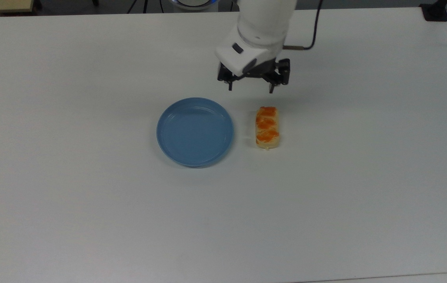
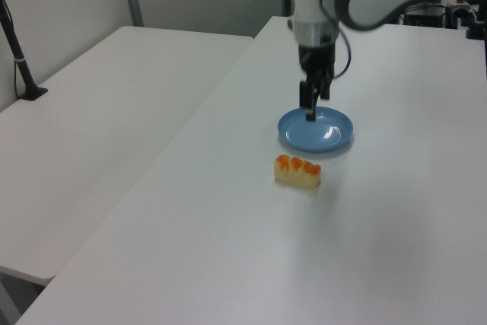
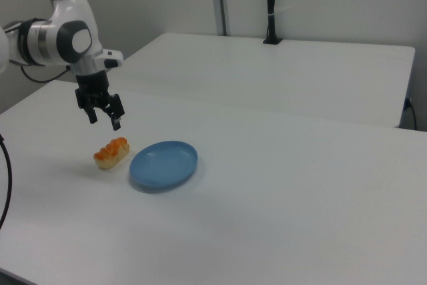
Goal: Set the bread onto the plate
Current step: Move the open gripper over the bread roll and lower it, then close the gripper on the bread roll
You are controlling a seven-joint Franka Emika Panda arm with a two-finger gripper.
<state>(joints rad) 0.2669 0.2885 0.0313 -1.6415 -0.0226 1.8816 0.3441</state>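
The bread (image 1: 267,127), a small pale-yellow loaf with orange glazed patches, lies on the white table just to the right of the plate in the top view. It also shows at bread (image 2: 297,171) and bread (image 3: 111,153). The light-blue round plate (image 1: 194,131) sits beside it with nothing in it, seen too as plate (image 2: 315,129) and plate (image 3: 163,164). My gripper (image 1: 251,89) hangs open above the table, near the bread's far end in the top view, holding nothing. It shows as gripper (image 2: 310,110) and gripper (image 3: 103,121).
The white table (image 1: 89,216) stretches wide around both objects. A second white table (image 2: 99,119) stands alongside, with a black post (image 2: 17,51) on it. A cable (image 1: 310,35) trails from the arm near the top view's upper edge.
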